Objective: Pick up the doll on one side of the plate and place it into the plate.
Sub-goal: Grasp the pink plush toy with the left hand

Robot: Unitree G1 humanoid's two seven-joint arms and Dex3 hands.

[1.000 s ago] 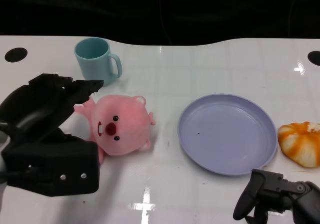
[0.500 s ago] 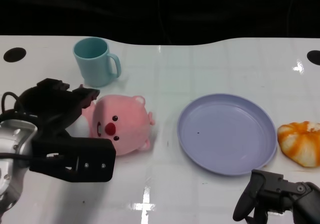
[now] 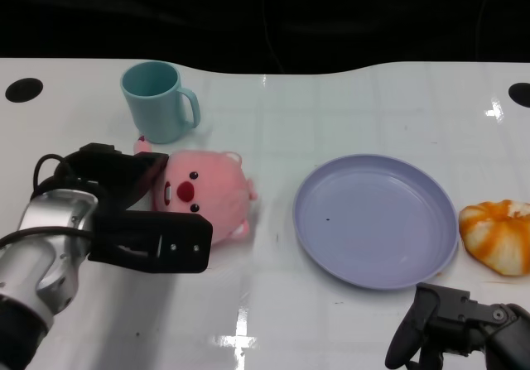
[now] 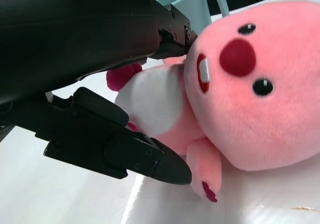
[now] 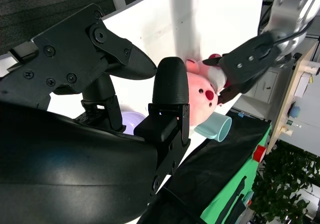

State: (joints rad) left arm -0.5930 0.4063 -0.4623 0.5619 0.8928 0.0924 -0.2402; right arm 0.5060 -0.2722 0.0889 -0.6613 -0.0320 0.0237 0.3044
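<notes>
Doll (image 3: 203, 198), pink and plush, lies left of centre in the head view on the white desk (image 3: 331, 105), just left of the purple plate (image 3: 377, 221) and below the teal mug (image 3: 157, 101). Left hand (image 3: 124, 209) wraps around its left side, fingers against the body. Right hand (image 3: 451, 329) sits at lower right, holding nothing, fingers closed. An orange toy (image 3: 498, 236) lies at the right edge.

In the left wrist view, black fingers (image 4: 125, 151) bracket the doll (image 4: 250, 98), touching it.

In the right wrist view, the right hand's fingers (image 5: 167, 103) stand closed in the foreground.
</notes>
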